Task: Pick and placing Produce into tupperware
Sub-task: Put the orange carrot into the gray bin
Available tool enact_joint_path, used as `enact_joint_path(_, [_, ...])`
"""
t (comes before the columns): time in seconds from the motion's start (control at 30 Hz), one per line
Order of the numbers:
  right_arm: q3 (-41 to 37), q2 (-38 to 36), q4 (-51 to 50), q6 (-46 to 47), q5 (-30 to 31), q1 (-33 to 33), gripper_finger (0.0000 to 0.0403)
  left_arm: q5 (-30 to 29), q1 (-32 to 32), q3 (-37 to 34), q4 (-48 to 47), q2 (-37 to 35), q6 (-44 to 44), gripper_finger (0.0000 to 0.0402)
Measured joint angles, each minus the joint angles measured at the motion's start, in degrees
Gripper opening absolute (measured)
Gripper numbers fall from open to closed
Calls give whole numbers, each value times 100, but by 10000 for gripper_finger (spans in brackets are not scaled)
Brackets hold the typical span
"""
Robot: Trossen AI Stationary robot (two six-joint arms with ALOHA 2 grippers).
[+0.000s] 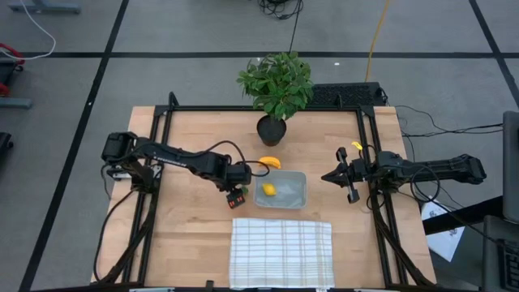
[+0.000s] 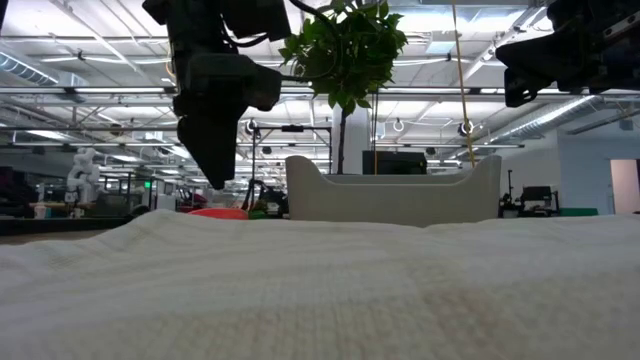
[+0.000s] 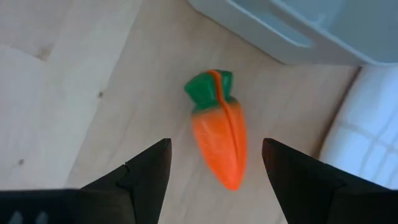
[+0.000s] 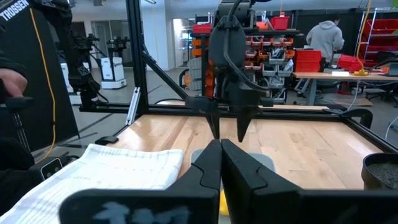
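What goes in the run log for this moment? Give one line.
left gripper: open above carrot | lemon: in tupperware | banana: on table | right gripper: shut, waiting

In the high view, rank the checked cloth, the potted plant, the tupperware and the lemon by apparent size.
1. checked cloth
2. potted plant, though it stands taller, nearer the overhead camera, so its lead over the tupperware is less sure
3. tupperware
4. lemon, inside the tupperware

one banana [image 1: 270, 162], one lemon [image 1: 268, 191], one carrot [image 3: 219, 137], one tupperware [image 1: 297, 185]
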Motion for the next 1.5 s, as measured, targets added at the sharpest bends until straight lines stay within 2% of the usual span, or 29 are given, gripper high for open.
enact_joint_path(0.27, [0, 0, 0, 0, -1, -1, 0, -15, -265, -4, 109, 55, -52, 257])
enact_joint_path(0.6, [0, 0, 0, 0, 0, 0, 0, -383, -475, -4, 256, 222, 208, 257])
enact_joint_path(1.3, [-59, 13, 50, 1, 0, 0, 0, -521, -476, -24, 468, 894, 682, 257])
enact_joint_path(1.5, [-59, 15, 47, 1, 0, -1, 0, -560, -476, -26, 439, 929, 1171, 257])
